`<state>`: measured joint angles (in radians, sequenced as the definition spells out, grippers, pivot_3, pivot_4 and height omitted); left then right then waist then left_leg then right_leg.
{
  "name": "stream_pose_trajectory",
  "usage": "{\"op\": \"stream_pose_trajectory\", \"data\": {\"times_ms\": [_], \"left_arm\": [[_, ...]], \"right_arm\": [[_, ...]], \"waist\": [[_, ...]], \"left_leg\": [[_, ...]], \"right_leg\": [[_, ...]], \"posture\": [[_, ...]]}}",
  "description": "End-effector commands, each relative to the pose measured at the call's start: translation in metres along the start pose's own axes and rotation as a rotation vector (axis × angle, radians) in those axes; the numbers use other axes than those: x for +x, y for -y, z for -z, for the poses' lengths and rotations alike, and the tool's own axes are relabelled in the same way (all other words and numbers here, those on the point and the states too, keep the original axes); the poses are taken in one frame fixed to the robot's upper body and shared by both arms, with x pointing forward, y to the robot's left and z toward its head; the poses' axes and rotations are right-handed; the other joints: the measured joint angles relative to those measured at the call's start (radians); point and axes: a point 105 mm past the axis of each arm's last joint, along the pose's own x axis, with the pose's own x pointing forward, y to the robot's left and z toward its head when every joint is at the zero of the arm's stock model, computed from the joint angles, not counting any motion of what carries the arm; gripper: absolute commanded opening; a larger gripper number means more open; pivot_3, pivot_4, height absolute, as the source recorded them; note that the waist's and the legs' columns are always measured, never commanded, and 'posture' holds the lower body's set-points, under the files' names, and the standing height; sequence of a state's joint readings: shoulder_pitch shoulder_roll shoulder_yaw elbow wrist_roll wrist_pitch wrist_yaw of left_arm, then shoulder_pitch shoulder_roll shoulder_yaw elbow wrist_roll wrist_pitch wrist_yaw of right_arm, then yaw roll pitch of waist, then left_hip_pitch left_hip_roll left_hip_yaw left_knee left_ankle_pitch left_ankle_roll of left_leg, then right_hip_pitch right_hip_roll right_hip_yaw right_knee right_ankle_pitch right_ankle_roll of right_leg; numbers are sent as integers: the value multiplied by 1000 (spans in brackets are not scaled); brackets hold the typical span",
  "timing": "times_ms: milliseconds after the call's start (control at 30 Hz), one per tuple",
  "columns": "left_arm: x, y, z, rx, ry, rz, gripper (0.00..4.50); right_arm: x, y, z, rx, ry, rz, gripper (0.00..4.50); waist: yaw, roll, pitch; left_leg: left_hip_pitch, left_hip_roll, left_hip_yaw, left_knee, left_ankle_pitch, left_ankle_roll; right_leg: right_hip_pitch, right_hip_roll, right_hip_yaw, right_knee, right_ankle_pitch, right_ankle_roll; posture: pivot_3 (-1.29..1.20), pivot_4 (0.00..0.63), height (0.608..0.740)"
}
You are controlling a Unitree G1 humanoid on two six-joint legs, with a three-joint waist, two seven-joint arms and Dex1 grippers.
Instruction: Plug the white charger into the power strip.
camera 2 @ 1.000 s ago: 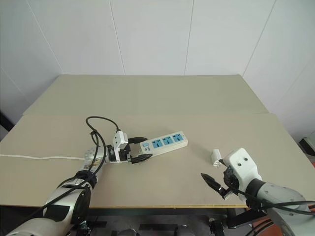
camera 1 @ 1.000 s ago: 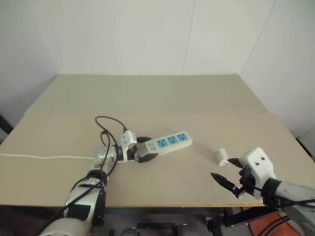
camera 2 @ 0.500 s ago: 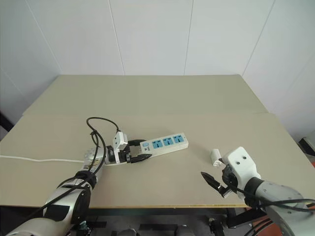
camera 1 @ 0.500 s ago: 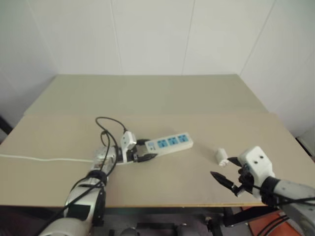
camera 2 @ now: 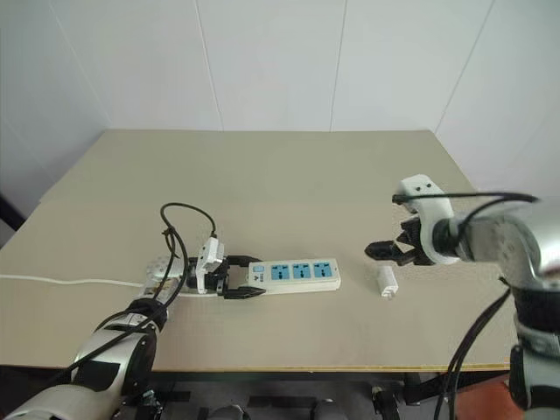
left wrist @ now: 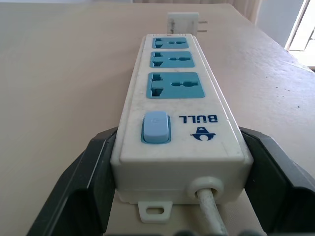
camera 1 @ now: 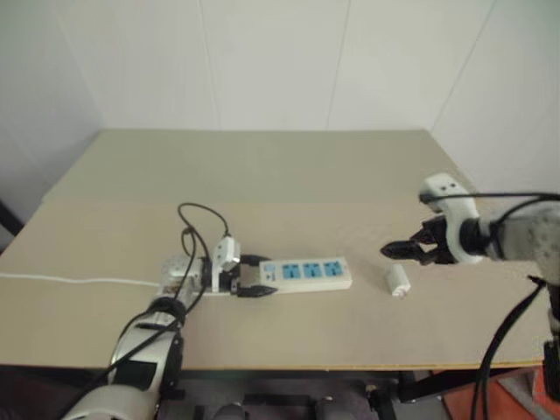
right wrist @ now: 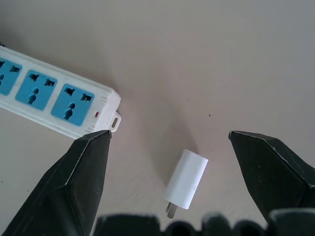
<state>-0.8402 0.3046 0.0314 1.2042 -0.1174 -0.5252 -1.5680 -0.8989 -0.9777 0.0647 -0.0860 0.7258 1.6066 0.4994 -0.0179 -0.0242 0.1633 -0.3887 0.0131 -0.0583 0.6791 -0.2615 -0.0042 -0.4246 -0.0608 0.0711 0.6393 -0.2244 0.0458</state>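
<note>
The white charger (camera 2: 386, 281) is lying on its side on the table (camera 2: 289, 166), toward the right edge and just off the free end of the power strip (camera 2: 293, 275), apart from it, its prongs pointing toward the near edge. The right gripper (camera 2: 382, 251) is hanging above it with its jaws spread wide and holding nothing. The left gripper (camera 2: 236, 278) is clenching the strip's switch end, where the white cord (camera 2: 61, 282) is leaving toward the left edge. Judging from here, a descent slightly off centre could nudge the small, smooth charger away, or a grasp across its rounded sides could let it twist, leaving the prongs misaligned with the blue sockets.
</note>
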Motion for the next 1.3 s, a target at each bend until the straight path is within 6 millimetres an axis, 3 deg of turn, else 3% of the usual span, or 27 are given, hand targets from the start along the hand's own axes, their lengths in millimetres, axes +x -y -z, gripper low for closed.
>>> {"op": "stream_pose_trajectory", "data": {"times_ms": [33,333,533,1300], "left_arm": [[-1,5,-1,38,-31,66,3264],[13,11,2,50,3,63,3264],[21,13,2,57,23,62,3264],[11,15,8,65,-52,81,3264]], "right_arm": [[3,14,5,63,-120,30,4500],[25,17,10,165,-371,19,4500],[37,13,1,194,-390,25,4500],[60,22,26,324,-467,65,4500]], "waist": [[3,0,0],[-3,1,0],[5,1,0],[-9,2,0]], "left_leg": [[0,0,-1,0,0,0],[0,0,0,0,0,0],[-1,0,0,1,0,0],[0,0,0,1,0,0]], "right_leg": [[0,0,-1,0,0,0],[-1,0,0,1,0,0],[-1,0,0,2,0,0],[-2,0,0,2,0,0]], "posture": [[0,150,740],[0,150,740],[0,150,740],[0,150,740]]}}
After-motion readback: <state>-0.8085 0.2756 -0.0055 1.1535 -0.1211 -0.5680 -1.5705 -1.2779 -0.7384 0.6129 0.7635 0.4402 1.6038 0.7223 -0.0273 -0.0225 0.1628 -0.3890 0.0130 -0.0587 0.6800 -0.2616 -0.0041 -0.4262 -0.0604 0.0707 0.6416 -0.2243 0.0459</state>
